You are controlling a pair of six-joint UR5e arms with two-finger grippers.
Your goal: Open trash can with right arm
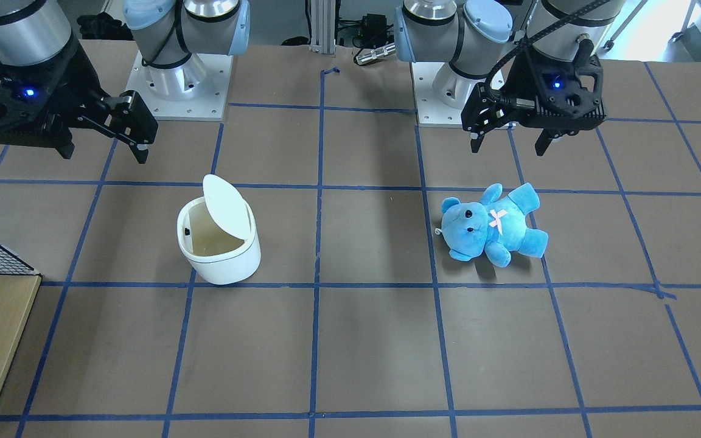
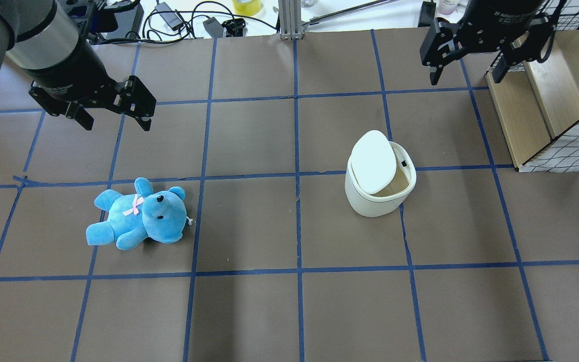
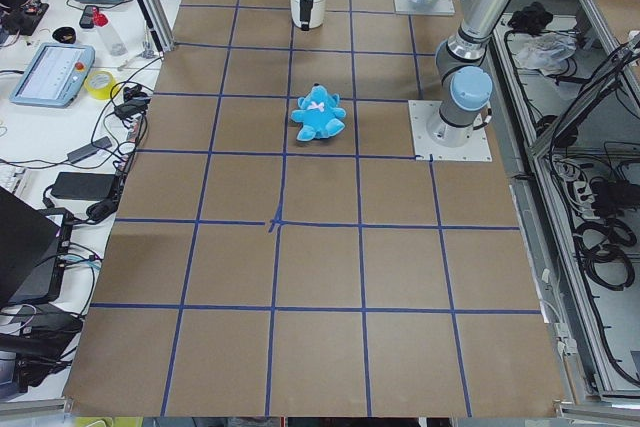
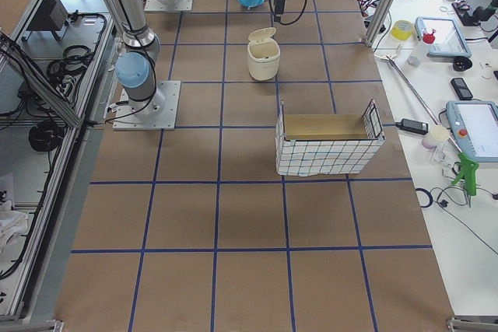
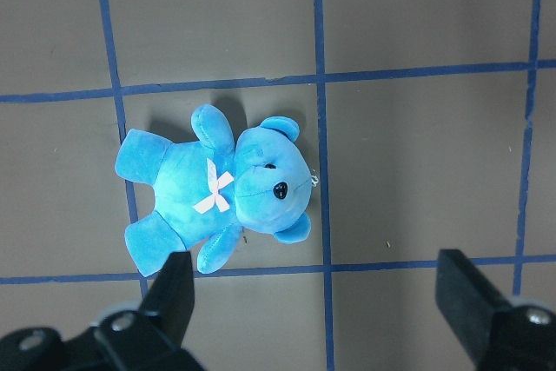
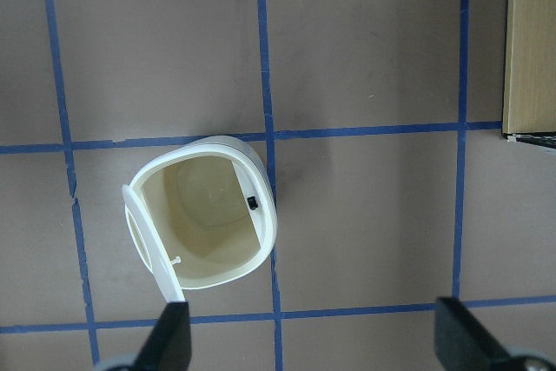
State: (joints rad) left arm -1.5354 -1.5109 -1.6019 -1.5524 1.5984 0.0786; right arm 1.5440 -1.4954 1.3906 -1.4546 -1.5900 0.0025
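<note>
Right now the trash can (image 2: 381, 197) sits with its lid (image 2: 374, 163) tipped up, beige inside showing; the right gripper (image 2: 464, 75) hangs near it, jaws spread wide, holding nothing.

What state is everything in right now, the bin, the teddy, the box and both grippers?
trash can: upright, open, nothing seen inside.
lid: tipped up on its hinge.
teddy bear: lying face up, nothing touching it.
right gripper: open, holding nothing, raised.
left gripper: open, holding nothing, raised clear of the teddy bear.
wire-sided box: upright, open at the top.
</note>
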